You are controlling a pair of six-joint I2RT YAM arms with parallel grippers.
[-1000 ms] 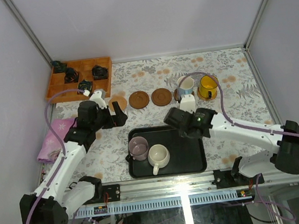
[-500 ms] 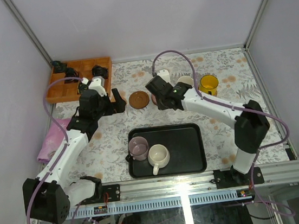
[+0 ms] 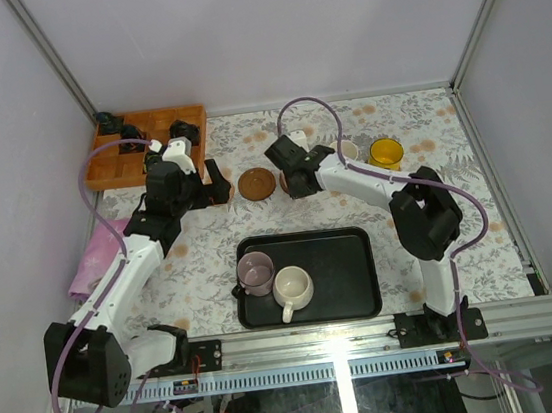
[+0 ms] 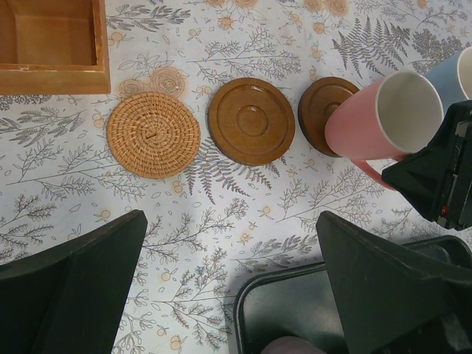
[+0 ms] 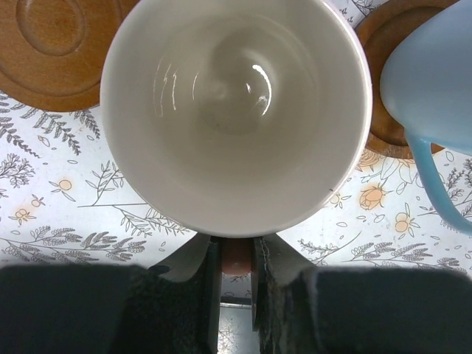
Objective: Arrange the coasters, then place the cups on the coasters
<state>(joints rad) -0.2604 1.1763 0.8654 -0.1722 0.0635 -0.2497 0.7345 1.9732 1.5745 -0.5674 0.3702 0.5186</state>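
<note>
A woven coaster (image 4: 153, 134), a brown coaster (image 4: 251, 121) and a darker coaster (image 4: 321, 102) lie in a row. My right gripper (image 5: 237, 259) is shut on the pink handle of a cup (image 5: 236, 110) with a cream inside, held tilted over the darker coaster. Beside it a light blue cup (image 5: 431, 70) stands on another coaster (image 5: 380, 110). The yellow cup (image 3: 384, 153) is further right. The mauve cup (image 3: 255, 272) and cream cup (image 3: 292, 288) sit on the black tray (image 3: 352, 293). My left gripper (image 4: 232, 287) hangs open and empty near the woven coaster.
An orange wooden box (image 3: 115, 166) with small black objects stands at the back left. A pink cloth (image 3: 92, 264) lies by the left wall. The right arm (image 3: 373, 179) stretches across the back row from the right.
My right gripper has swung from above the tray's far edge to the coaster row, carrying the cup and now covering the third coaster. The left gripper has shifted slightly farther back.
</note>
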